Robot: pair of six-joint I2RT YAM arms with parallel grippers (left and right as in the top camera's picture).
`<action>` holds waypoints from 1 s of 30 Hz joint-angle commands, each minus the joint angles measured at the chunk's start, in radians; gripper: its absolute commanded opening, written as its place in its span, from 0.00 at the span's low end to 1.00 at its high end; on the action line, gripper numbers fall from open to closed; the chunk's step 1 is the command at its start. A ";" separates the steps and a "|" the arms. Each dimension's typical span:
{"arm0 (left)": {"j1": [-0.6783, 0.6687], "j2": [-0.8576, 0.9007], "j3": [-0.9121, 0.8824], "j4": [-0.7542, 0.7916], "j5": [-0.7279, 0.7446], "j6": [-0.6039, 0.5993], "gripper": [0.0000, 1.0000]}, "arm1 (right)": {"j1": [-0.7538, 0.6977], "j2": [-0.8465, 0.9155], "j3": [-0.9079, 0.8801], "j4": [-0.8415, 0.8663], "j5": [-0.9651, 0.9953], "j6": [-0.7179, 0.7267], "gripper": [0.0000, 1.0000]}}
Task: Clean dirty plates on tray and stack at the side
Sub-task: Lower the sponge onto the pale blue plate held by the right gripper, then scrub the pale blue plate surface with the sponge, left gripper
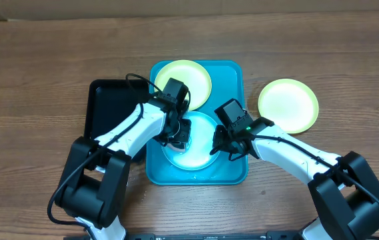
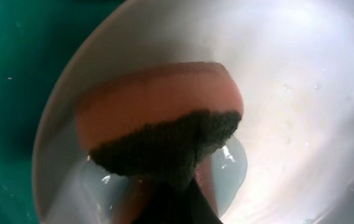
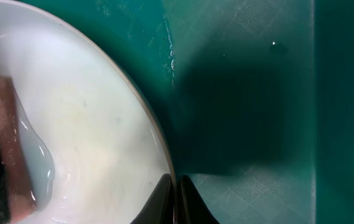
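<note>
Currently: white plate [image 1: 199,152] lies in tray [image 1: 232,73]; left gripper [image 1: 178,133] clamps sponge [image 2: 158,118] against its wet centre; right gripper [image 1: 217,143] pinches its rim. Best practice: hold rim firm, scrub small circles, light pressure.

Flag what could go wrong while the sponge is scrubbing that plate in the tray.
The jaws of the right gripper pinch only the rim of the scrubbed plate, so pressure from the sponge could pull it free. Liquid pooled on the plate may spill when it is lifted.
</note>
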 commanded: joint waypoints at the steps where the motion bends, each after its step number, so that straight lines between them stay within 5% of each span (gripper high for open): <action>1: -0.006 0.042 -0.002 -0.006 0.152 0.073 0.04 | 0.002 -0.010 0.010 0.005 0.007 0.004 0.04; 7: -0.001 0.038 0.107 -0.061 0.353 0.144 0.04 | 0.002 -0.010 0.010 0.004 0.007 0.004 0.04; 13: 0.000 0.016 0.276 -0.159 0.353 0.146 0.04 | 0.002 -0.010 0.009 0.001 0.006 0.001 0.04; 23: -0.002 0.009 0.279 -0.247 -0.035 -0.006 0.04 | 0.002 -0.010 0.009 -0.014 0.006 0.001 0.13; 30: -0.002 0.010 0.161 -0.180 -0.063 -0.023 0.04 | 0.002 -0.010 0.009 -0.014 0.007 0.001 0.04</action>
